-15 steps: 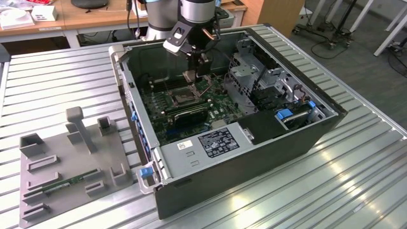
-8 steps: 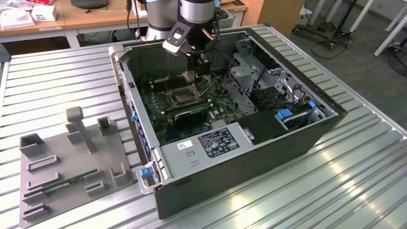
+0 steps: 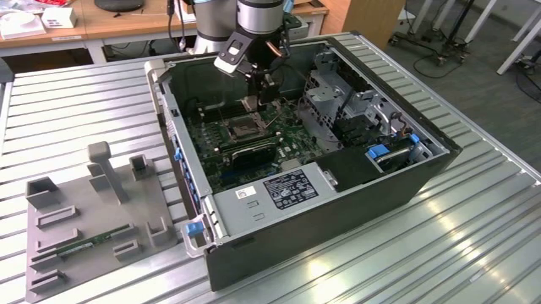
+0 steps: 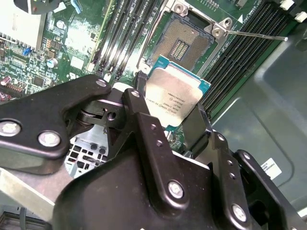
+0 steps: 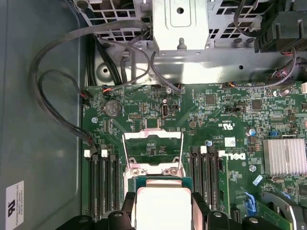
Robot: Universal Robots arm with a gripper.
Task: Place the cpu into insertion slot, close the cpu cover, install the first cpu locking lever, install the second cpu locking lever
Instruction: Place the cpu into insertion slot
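The claw [image 4: 169,108] is clamped on the cpu [image 4: 176,96], with its black fingers [image 4: 195,127] pressing two opposite edges. The cpu is a thin square chip with a pale silvery face and a teal-green rim. It is held over the near edge of the open insertion slot [image 4: 184,40] and is not seated. Just beyond, in the first wrist view, the cpu cover [image 5: 152,135] stands raised as a silvery frame. Black memory slots [image 5: 103,182] flank the socket, and a thin locking lever [image 4: 254,34] juts out beside it. Farther off sit a finned heatsink [image 5: 284,155] and a metal bracket [image 5: 180,24].
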